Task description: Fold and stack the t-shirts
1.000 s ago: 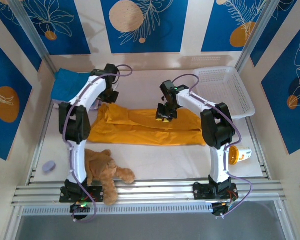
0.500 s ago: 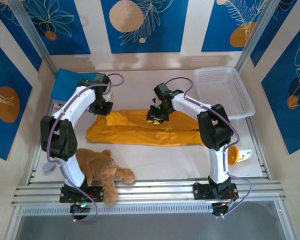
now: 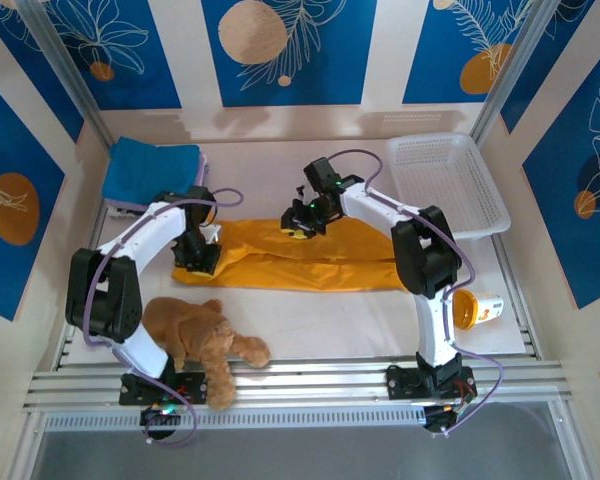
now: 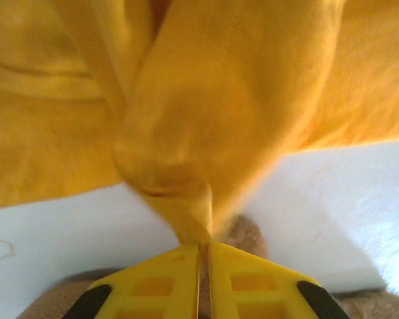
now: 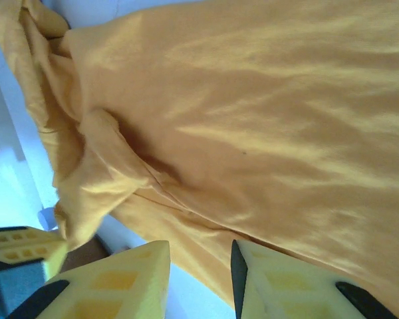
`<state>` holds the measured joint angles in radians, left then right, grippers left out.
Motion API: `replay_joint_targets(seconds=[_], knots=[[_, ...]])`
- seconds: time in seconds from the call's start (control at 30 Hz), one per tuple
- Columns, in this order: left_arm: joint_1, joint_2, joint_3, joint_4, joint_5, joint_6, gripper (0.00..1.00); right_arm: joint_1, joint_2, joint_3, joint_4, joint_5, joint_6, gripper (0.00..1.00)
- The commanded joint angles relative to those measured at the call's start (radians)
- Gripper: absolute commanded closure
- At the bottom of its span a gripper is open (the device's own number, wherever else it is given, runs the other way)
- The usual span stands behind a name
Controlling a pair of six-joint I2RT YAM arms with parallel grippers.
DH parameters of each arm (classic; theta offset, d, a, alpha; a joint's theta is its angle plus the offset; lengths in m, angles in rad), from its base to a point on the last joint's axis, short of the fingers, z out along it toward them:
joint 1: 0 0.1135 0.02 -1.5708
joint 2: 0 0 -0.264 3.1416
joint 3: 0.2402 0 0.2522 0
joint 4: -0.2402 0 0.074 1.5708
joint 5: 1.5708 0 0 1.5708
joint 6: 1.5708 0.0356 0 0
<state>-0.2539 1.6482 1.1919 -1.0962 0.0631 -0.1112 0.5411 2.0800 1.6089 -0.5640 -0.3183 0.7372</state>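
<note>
Far left, at the back corner: a blue cotton t-shirt (image 3: 150, 170) folded into a rectangle, with a pale lilac folded tee (image 3: 204, 168) edging out at its right side. Nearer, and just right of these, the left gripper (image 4: 203, 244), down at the left end of the large mustard-orange cotton t-shirt (image 3: 320, 255) — jaws almost together, nipping a small peak of the cloth. Close in front, a brown plush teddy (image 3: 195, 335) at the near edge, worth keeping out of the fold. Across the middle, stretched sideways as a long, partly folded band: the mustard shirt itself, not yet a rectangle. At its far edge, the right gripper (image 5: 199, 247), jaws part-way apart empty above the cloth. Soft, light, limp stuff by the look — likely to sag, drag and bunch rather than hold a crease. Best taken at corners or along a hem, both ends lifted together. Further right, a white slotted plastic basket (image 3: 450, 180) and, nearer the front, a small orange cup (image 3: 477, 308).
</note>
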Motion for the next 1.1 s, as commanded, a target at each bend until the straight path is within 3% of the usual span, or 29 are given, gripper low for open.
replay_joint_targets(seconds=[0.0,0.13,0.2,0.3,0.5,0.67,0.8,1.07], knots=[[-0.004,-0.037,-0.041,-0.031,0.021,-0.029,0.73,0.035,0.067,0.089,0.004,-0.057,0.038,0.67],[0.008,-0.067,-0.023,-0.035,0.001,-0.054,0.64,0.052,0.11,0.141,0.0,-0.063,0.059,0.67],[0.042,-0.087,-0.005,-0.018,0.032,-0.074,0.55,0.057,0.116,0.151,0.003,-0.063,0.064,0.67],[0.113,-0.079,0.041,0.009,0.117,-0.093,0.49,0.059,0.118,0.151,0.005,-0.065,0.07,0.66],[0.296,0.018,0.085,0.122,0.41,-0.156,0.49,0.091,0.167,0.216,0.025,-0.13,0.039,0.62],[0.363,0.08,0.118,0.199,0.526,-0.211,0.48,0.134,0.271,0.394,-0.077,-0.094,-0.094,0.55],[0.39,0.13,0.157,0.208,0.55,-0.213,0.48,0.172,0.356,0.553,-0.17,-0.019,-0.235,0.55],[0.441,0.174,0.229,0.166,0.537,-0.179,0.48,0.207,0.458,0.702,-0.183,-0.039,-0.321,0.55]])
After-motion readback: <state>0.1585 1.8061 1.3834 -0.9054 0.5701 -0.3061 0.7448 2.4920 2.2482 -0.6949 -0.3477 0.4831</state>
